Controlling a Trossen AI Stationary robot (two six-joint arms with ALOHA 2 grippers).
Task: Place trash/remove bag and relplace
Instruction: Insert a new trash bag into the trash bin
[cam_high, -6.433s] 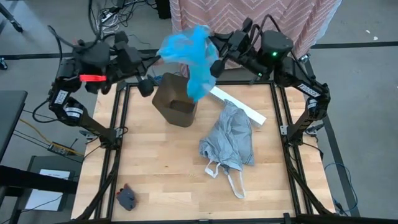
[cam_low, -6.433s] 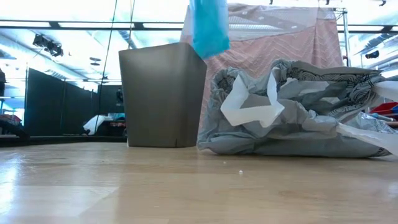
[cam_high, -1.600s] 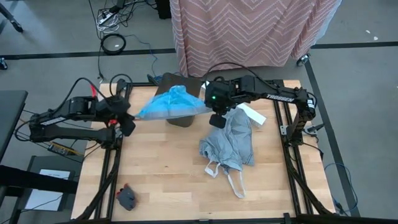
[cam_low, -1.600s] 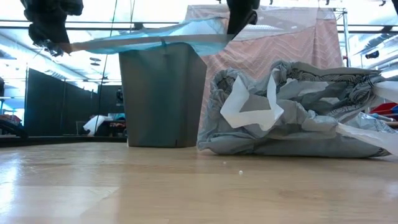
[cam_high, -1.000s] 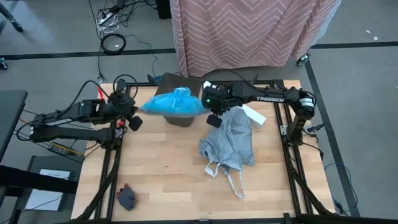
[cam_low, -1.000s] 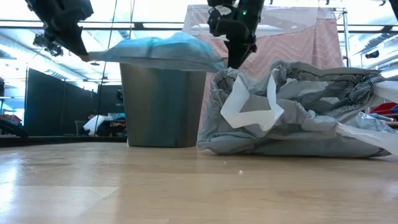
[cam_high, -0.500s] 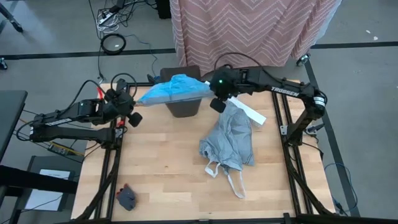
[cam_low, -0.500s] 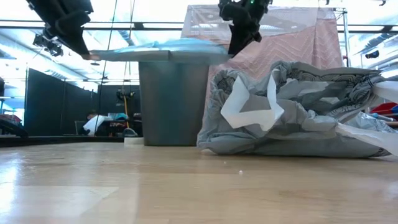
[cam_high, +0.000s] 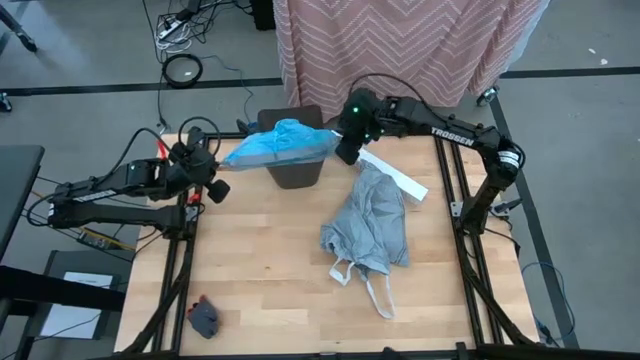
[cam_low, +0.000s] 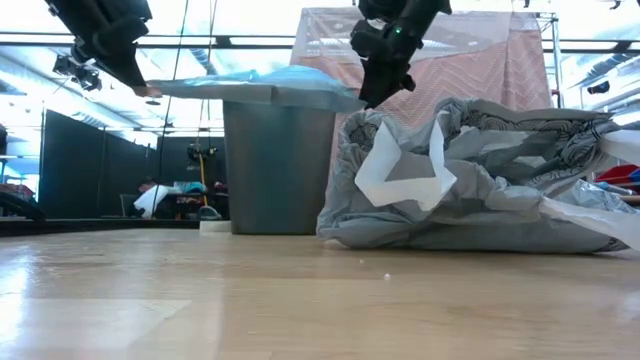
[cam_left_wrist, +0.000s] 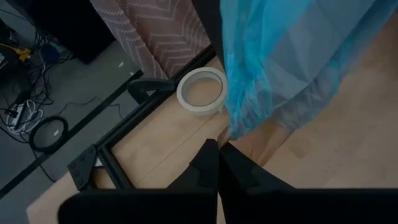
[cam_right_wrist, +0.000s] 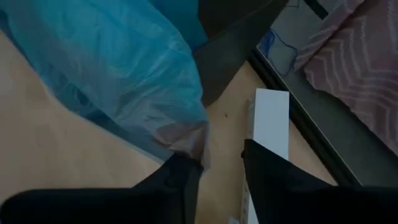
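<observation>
Since 0.5 s ago the right gripper (cam_high: 343, 155) jaws have parted a bit; in the right wrist view they stand spread w/ the blue bag's (cam_high: 280, 142) edge loose outside them, upper centre of the high view. Left gripper (cam_high: 219, 188) jaws are pressed together, pinching the bag's other edge, upper left. Blue bag is stretched flat over the bin (cam_low: 278, 165), covering its top. Grey bag (cam_high: 370, 225) lies crumpled on the counter (cam_high: 270, 280) at centre right, next to a long white box (cam_high: 393, 176). White tape ring (cam_left_wrist: 201, 91) sits near the counter's far edge.
</observation>
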